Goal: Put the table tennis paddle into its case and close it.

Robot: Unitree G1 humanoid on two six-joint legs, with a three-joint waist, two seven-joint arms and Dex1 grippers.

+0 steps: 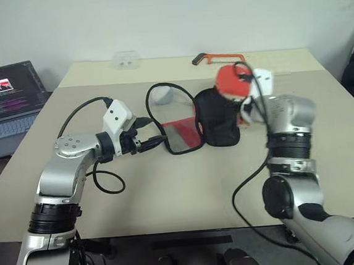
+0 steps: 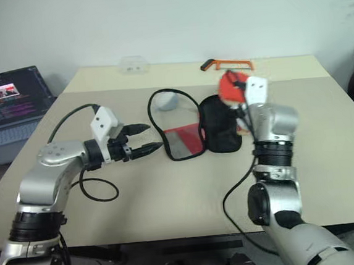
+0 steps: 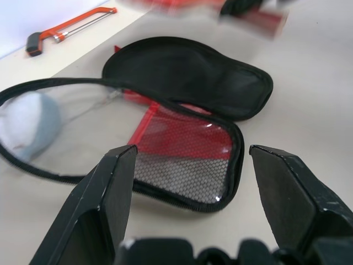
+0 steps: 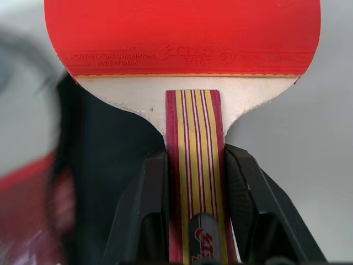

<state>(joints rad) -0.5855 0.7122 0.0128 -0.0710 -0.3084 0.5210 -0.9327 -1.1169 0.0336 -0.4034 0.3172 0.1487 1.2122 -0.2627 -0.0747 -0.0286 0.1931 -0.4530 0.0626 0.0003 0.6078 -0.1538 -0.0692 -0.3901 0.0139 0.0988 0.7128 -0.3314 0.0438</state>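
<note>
The case (image 1: 216,123) lies unzipped and spread open in the middle of the table, its black half to the right and a red half with a mesh pocket (image 3: 187,157) beside it. A loop of black zip edging (image 1: 154,88) reaches toward the back. My left gripper (image 1: 153,133) hovers open at the case's left edge, fingers pointing at the mesh pocket. The table tennis paddle (image 1: 229,81) is in the air above the black half's right side. My right gripper (image 4: 193,160) is shut on the paddle's striped wooden handle (image 4: 194,138), the red face beyond the fingertips.
An orange-framed hacksaw (image 1: 220,57) lies at the back of the table, and a small clear box (image 1: 125,61) sits at the back left. A laptop (image 1: 4,101) stands off the table's left side. A pale round patch (image 3: 27,124) shows inside the zip loop.
</note>
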